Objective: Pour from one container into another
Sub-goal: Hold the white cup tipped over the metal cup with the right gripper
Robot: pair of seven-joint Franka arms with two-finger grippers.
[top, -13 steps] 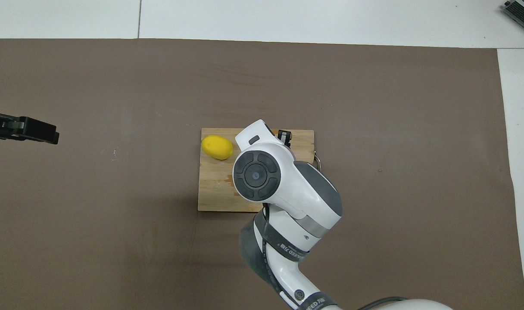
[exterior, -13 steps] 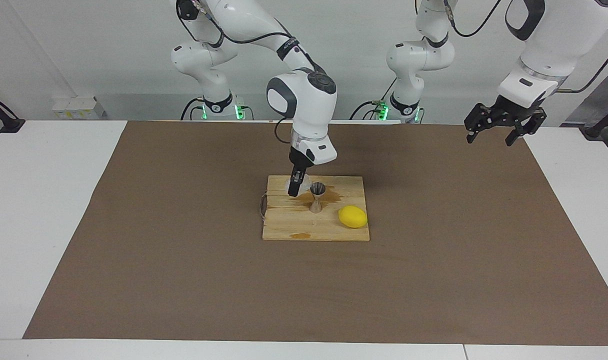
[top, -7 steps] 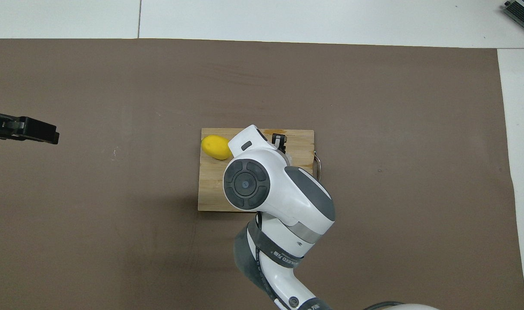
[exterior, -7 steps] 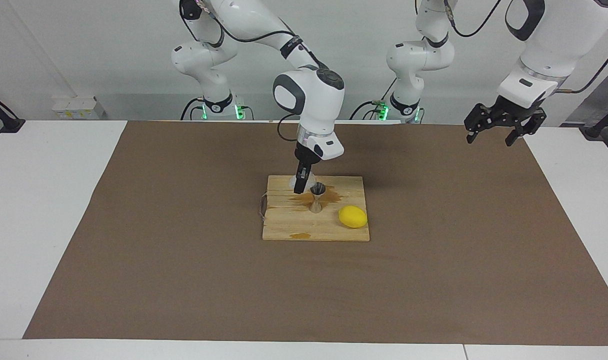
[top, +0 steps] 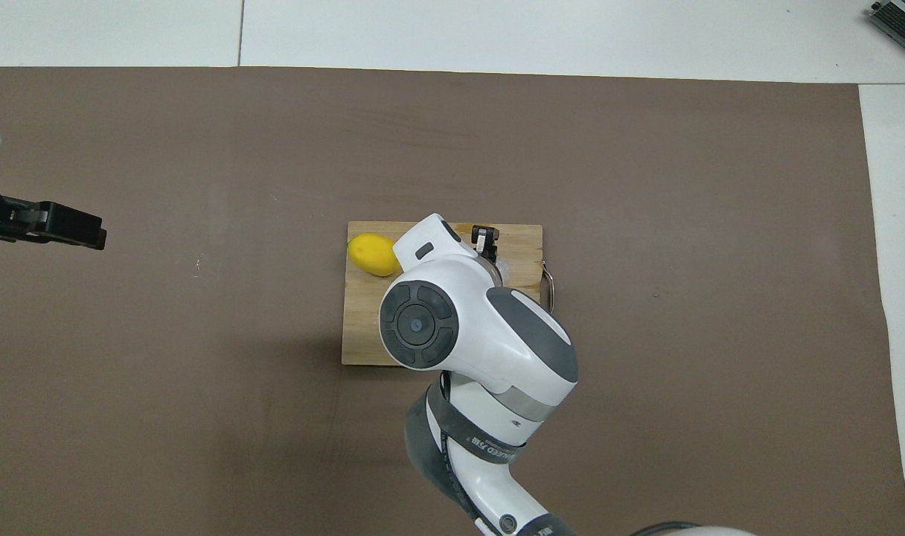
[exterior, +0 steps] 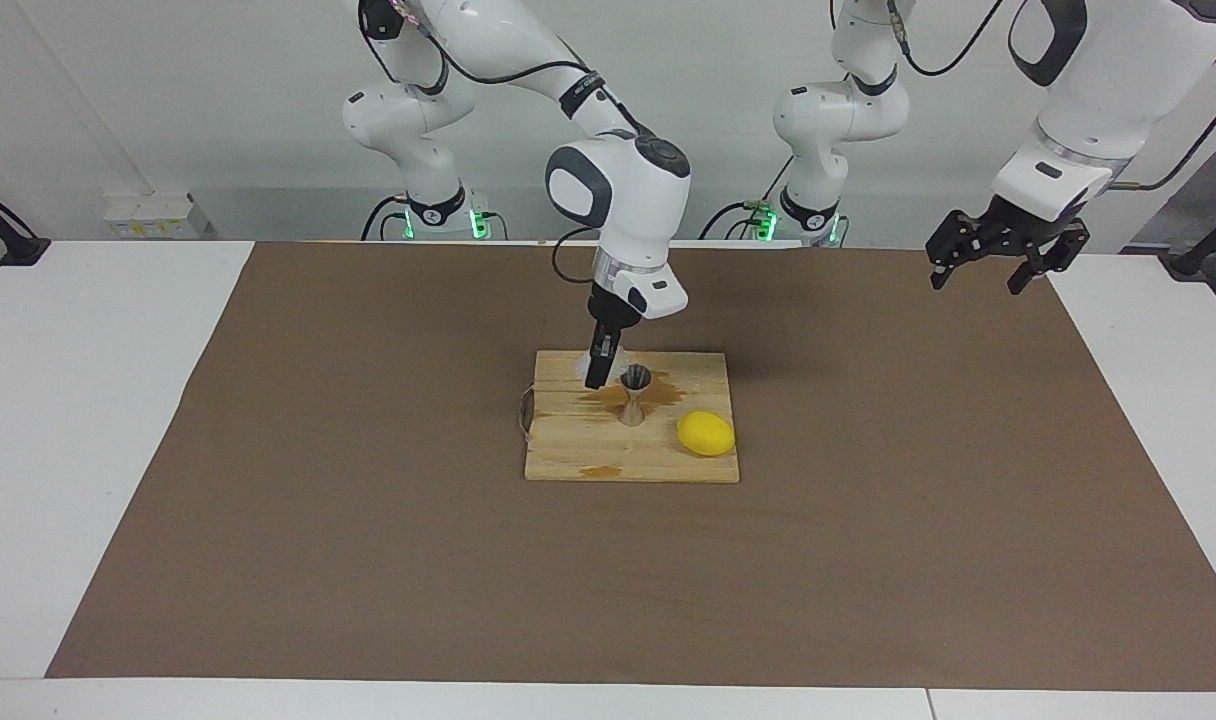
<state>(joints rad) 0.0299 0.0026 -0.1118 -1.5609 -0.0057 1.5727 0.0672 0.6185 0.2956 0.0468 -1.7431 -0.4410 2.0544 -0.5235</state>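
The clear cup (exterior: 592, 366) is gripped in the closed right gripper (exterior: 596, 378) and held tilted over the wooden board (exterior: 568, 450), just beside the mouth of the metal jigger (exterior: 635, 394), which stands upright on the board near the lemon (exterior: 706, 433). Over the last second the right arm's wrist has been raised and swung a little toward the jigger, while little shift is seen in the last half second, so the pour is judged to be under way or nearly finished. Brown wet patches are seen on the board around the jigger. The left gripper (exterior: 998, 252) is kept open and waiting above the left arm's end of the table.
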